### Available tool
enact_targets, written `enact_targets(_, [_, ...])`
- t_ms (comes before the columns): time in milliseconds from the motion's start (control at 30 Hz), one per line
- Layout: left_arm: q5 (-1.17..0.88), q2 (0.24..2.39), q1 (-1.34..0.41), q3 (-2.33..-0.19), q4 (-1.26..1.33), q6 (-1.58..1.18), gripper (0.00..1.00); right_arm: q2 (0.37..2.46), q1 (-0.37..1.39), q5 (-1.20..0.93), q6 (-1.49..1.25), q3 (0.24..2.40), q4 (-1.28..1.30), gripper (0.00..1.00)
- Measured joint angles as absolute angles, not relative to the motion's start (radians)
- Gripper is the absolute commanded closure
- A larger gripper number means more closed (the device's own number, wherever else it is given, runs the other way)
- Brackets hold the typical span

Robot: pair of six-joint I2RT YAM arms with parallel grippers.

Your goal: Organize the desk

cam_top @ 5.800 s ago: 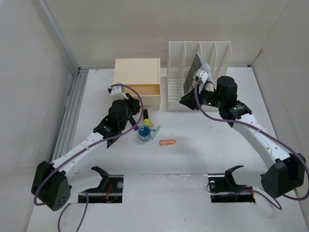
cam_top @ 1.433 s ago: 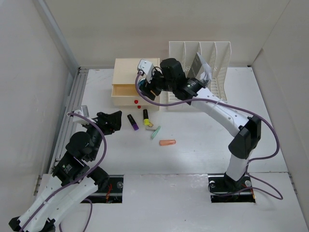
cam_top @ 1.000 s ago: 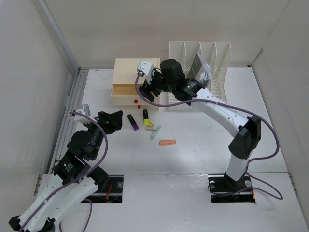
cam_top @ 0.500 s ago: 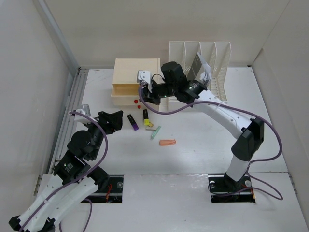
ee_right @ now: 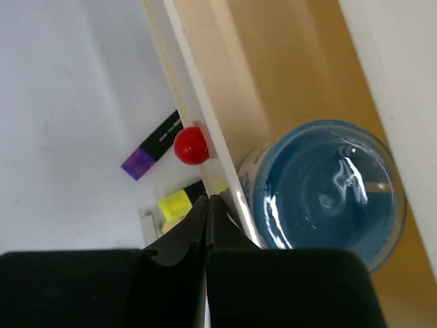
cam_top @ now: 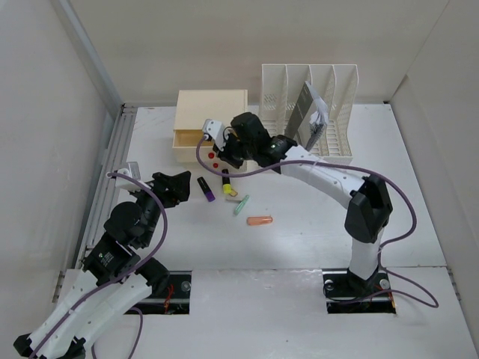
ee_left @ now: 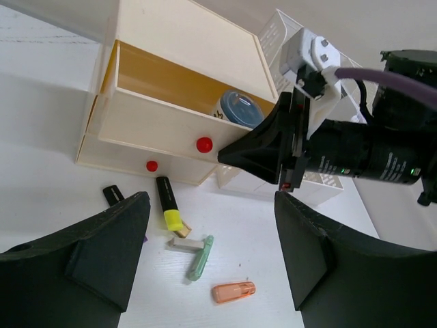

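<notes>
Right wrist view: the right gripper, fingers pressed together on nothing, points at the drawer box's open drawer front, beside a red knob. That front hides part of the blue-lidded jar inside. The left gripper, spread apart and empty, hovers over the white surface before the box, partly covering a dark marker.
</notes>
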State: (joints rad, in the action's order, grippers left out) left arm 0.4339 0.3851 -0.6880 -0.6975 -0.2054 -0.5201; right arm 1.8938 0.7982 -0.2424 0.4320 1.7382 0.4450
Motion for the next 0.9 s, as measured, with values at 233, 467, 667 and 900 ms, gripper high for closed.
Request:
enact_targets(233, [0.434, 0.385, -0.688, -0.691, -0.191, -0.535, 0.27, 1.881, 0.857, -0.015, 0.422, 1.686, 0.349, 1.00])
enact_targets(467, [0.435, 0.389, -0.688, -0.613, -0.105, -0.610, 0.23, 1.922, 0.853, 0.179, 0.422, 1.694, 0.222, 1.00])
enact_targets(667, [0.448, 0.424, -0.688, -0.476, 0.023, -0.705, 0.28, 1.982, 0.850, 0.260, 0.423, 1.712, 0.190, 1.00])
enact_targets(900, [0.502, 0.527, -0.688, -0.380, 0.158, -0.776, 0.42, 1.974, 0.852, 0.260, 0.427, 1.684, 0.163, 0.98])
